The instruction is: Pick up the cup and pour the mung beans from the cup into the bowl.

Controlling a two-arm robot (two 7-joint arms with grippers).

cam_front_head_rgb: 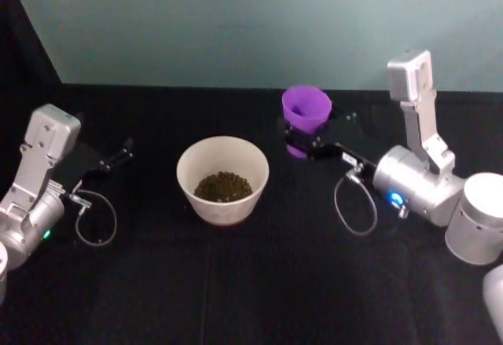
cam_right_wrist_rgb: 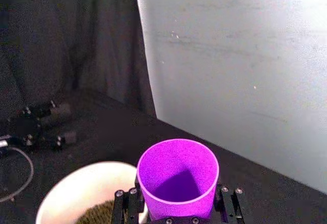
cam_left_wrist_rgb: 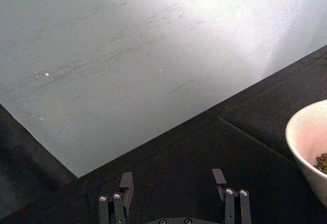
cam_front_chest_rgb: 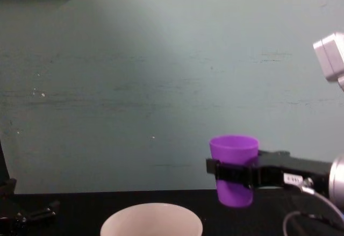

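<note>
now one cup (cam_front_chest_rgb: 233, 170) is clamped upright in the right claw (cam_front_chest_rgb: 232, 172), one bowl (cam_front_head_rgb: 222, 180) holds beans (cam_front_head_rgb: 223, 186).

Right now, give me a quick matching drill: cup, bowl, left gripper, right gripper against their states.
Things:
1. cup
2. bowl
3. left gripper
4. right gripper

States:
A. open, holding nothing, left of the bowl
B. upright, looks empty, held above the table
C. shut around the cup
D. holds mung beans

Pairs: 1-B, 2-D, 3-A, 4-C
</note>
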